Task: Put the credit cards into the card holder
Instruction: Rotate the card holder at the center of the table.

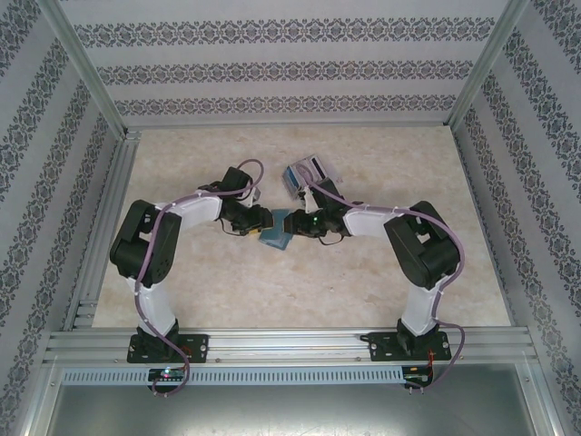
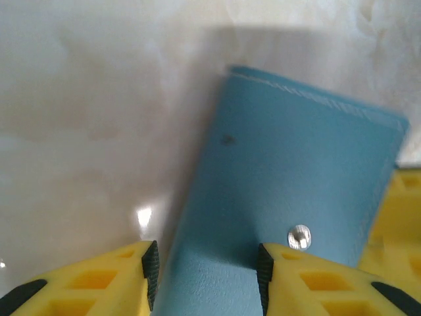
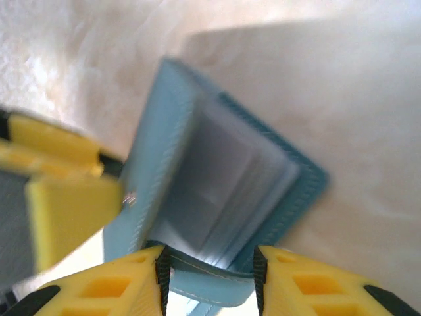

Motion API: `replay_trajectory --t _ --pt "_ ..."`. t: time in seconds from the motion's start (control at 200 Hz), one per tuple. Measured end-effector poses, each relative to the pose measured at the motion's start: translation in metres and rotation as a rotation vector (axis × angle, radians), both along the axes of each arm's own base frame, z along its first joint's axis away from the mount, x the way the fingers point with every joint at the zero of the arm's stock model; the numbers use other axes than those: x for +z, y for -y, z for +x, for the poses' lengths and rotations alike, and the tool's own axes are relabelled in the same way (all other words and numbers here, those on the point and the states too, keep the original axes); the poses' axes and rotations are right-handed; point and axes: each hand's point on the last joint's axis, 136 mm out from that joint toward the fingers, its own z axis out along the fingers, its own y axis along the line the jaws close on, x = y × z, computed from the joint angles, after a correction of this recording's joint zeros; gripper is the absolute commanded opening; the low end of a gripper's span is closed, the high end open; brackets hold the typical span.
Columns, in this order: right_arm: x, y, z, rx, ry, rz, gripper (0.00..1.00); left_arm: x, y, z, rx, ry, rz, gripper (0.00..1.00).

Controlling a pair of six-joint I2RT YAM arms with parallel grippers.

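From above, the two arms reach in from either side and meet over the middle of the table point(image 1: 200, 282), the left gripper point(image 1: 260, 221) and right gripper point(image 1: 289, 223) nose to nose. The teal holder point(image 1: 272, 240) sits between them at their tips, on their near side. The cards point(image 1: 309, 171) lie in a small fanned pile further back, just beyond the right arm's wrist and apart from the holder. At the left wrist, the yellow fingers point(image 2: 99, 283) with black pads stand part open against the holder's teal outer face, which fills the gap between them; a metal snap stud point(image 2: 299, 236) shows just beside the right-hand pad, and the other gripper's yellow fingers touch the holder's far right edge. At the right wrist, the holder stands part open, its grey-blue slots showing inside, and the fingers point(image 3: 309, 286) clamp its near flap edge; the left gripper's blurred yellow fingers are at the outside of the flap at left.
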Motion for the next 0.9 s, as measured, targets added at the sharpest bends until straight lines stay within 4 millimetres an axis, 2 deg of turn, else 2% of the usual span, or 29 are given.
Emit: replay_trajectory --t 0.13,0.32,0.395,0.51,0.709,0.899 --pt "0.000 0.008 0.018 -0.027 0.003 -0.002 0.41 0.004 0.008 -0.014 0.001 -0.007 -0.016 0.46" --pt "0.017 0.012 0.039 -0.035 0.044 0.018 0.41 0.005 0.043 -0.034 -0.043 -0.013 -0.058 0.46" --pt "0.019 0.017 0.041 -0.036 0.048 0.013 0.42 0.008 0.059 -0.039 -0.063 -0.006 -0.080 0.47" --pt "0.023 0.032 0.039 -0.049 0.046 0.001 0.43 0.011 0.072 -0.041 -0.083 0.000 -0.090 0.47" --pt "0.034 0.058 0.025 -0.052 0.048 -0.027 0.44 0.024 0.068 -0.019 -0.058 0.074 -0.046 0.48" --pt "0.027 0.070 0.004 0.005 0.022 -0.100 0.45 0.039 0.045 0.002 0.011 0.151 -0.012 0.49"
